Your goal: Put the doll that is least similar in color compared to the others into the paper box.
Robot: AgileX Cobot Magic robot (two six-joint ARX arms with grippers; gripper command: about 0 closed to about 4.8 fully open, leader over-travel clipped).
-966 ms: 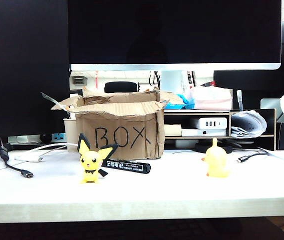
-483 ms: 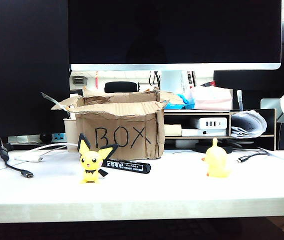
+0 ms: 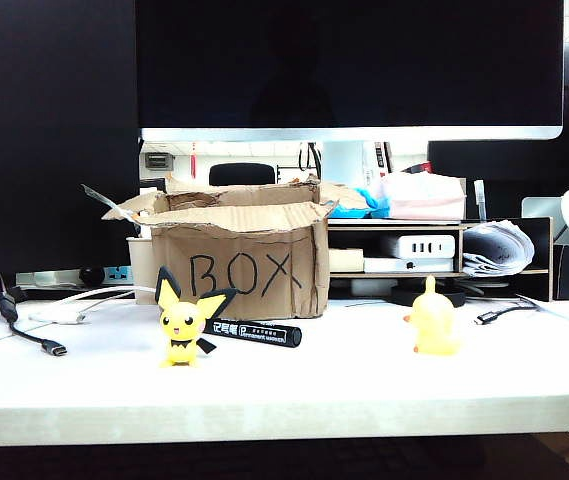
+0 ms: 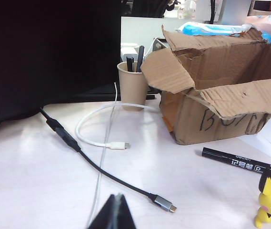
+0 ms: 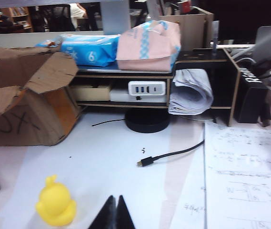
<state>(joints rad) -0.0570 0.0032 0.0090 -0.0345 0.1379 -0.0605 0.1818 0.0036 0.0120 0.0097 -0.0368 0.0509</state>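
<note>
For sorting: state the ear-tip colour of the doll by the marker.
Black tips on a yellow doll, clearest in the exterior view.

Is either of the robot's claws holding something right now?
No. Left end effector and right end effector are both shut on nothing, hovering low over the table.

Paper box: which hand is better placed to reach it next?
Left, probably. The paper box fills much of the left wrist view, ahead of the shut left hand; the shut right hand faces the yellow doll and shelf, box off to one side.
</note>
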